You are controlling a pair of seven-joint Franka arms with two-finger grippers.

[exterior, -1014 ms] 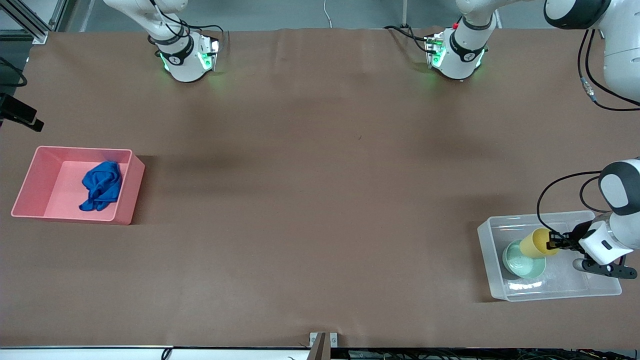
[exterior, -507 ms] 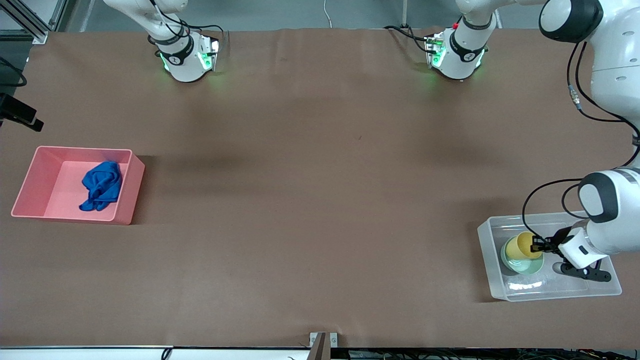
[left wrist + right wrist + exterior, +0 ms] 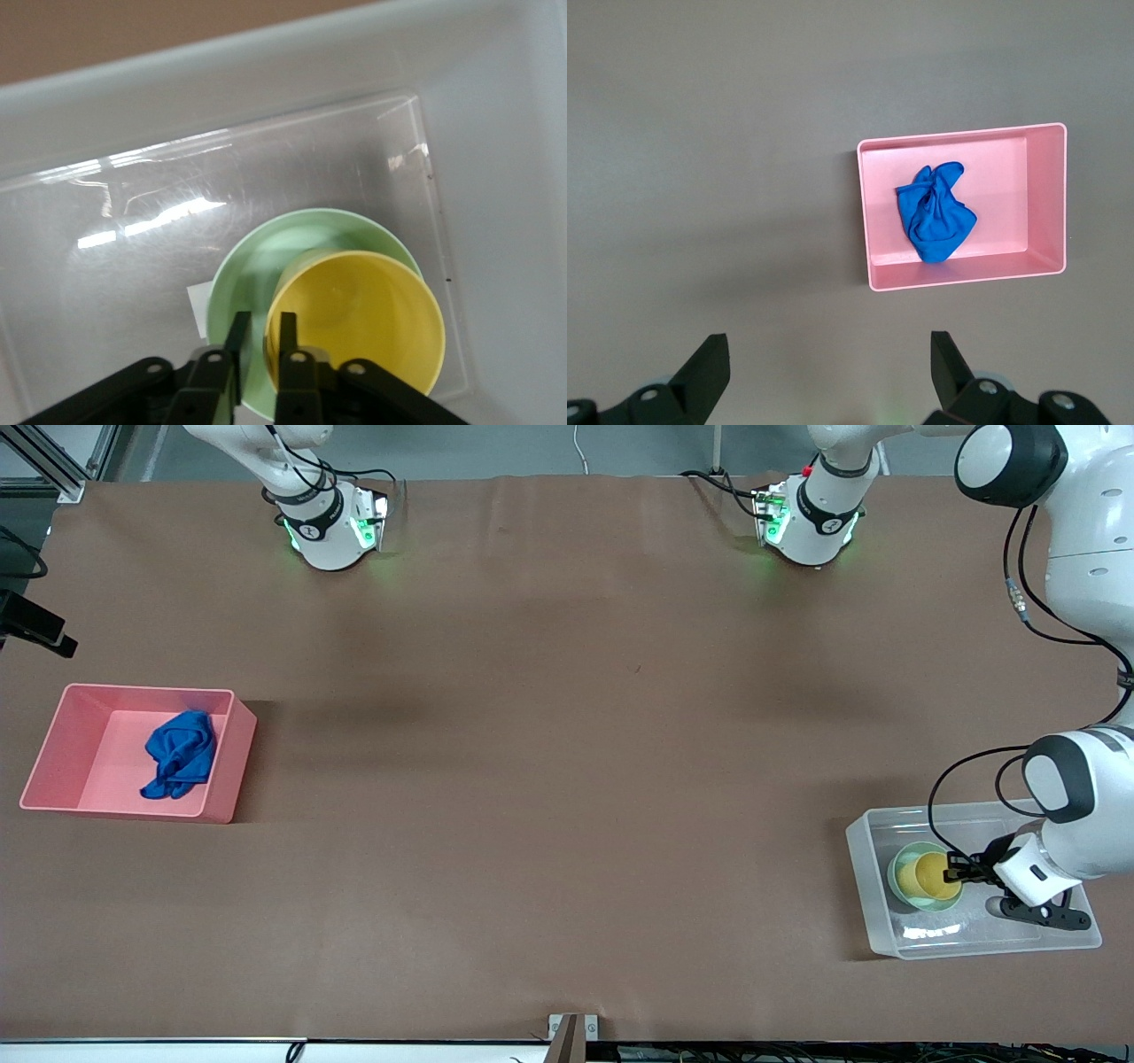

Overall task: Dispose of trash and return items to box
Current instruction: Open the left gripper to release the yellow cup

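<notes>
Brown table (image 3: 567,779); left hand (image 3: 956,865) releasing cup (image 3: 928,874) in bowl (image 3: 908,899).

Cup (image 3: 927,875) is nested in bowl (image 3: 904,861), inside box (image 3: 974,948) at left arm's table end. Rag (image 3: 181,755) is held in tub (image 3: 53,757), well apart from box.

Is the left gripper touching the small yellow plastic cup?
Touching. In the left wrist view the left gripper has one finger inside and one outside the yellow plastic cup, releasing its wall.
</notes>
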